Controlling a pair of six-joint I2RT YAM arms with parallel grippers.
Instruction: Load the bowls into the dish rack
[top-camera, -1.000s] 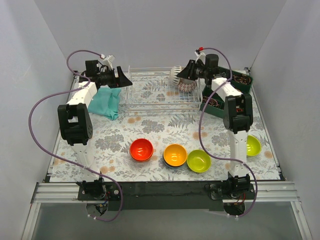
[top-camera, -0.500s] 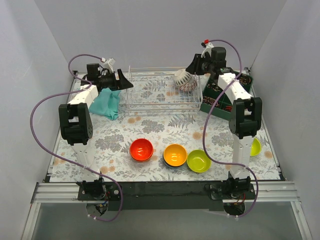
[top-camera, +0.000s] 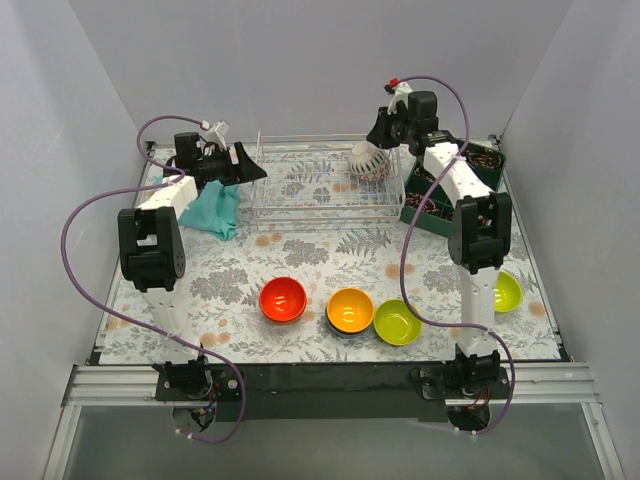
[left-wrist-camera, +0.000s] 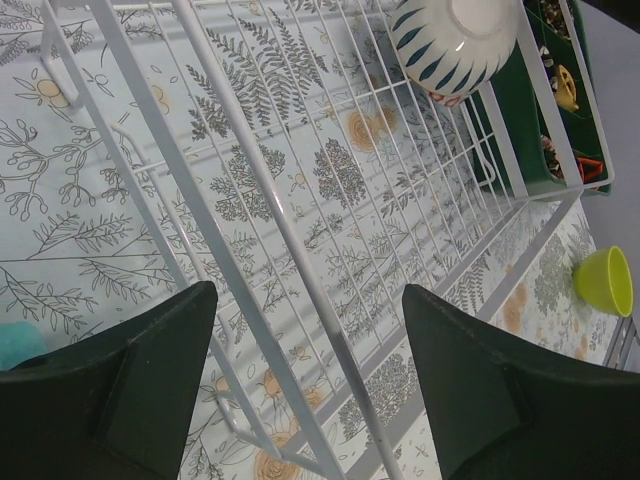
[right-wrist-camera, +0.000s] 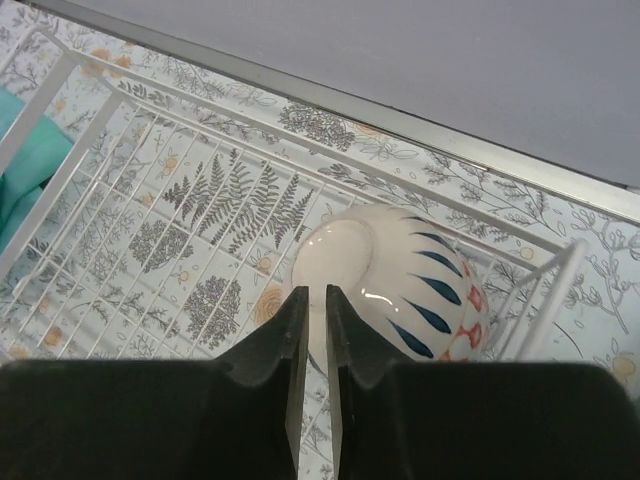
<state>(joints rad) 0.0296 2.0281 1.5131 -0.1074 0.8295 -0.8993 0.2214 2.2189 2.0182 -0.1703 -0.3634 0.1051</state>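
Observation:
The blue-patterned bowl (top-camera: 369, 160) lies tipped on its side in the right end of the white wire dish rack (top-camera: 320, 195), foot toward the right wrist camera (right-wrist-camera: 400, 280). My right gripper (top-camera: 384, 138) (right-wrist-camera: 310, 292) is just above it, its fingers a thin slit apart with nothing between them. My left gripper (top-camera: 250, 165) (left-wrist-camera: 310, 330) is open at the rack's left end, with a rim wire (left-wrist-camera: 297, 260) running between its fingers. The red-orange bowl (top-camera: 283, 299), orange-yellow bowl (top-camera: 350, 309) and a lime-green bowl (top-camera: 397, 322) sit near the front. A second lime-green bowl (top-camera: 507, 291) is beside the right arm. The cream-white bowl is out of view.
A dark green compartment tray (top-camera: 440, 205) of small items stands right of the rack. A teal cloth (top-camera: 215, 205) lies left of the rack under the left arm. Enclosure walls rise close behind and beside the table.
My right arm has swung back toward the far wall and its wrist has risen. The blue-patterned bowl stays at the rack's right end. The left arm has barely moved.

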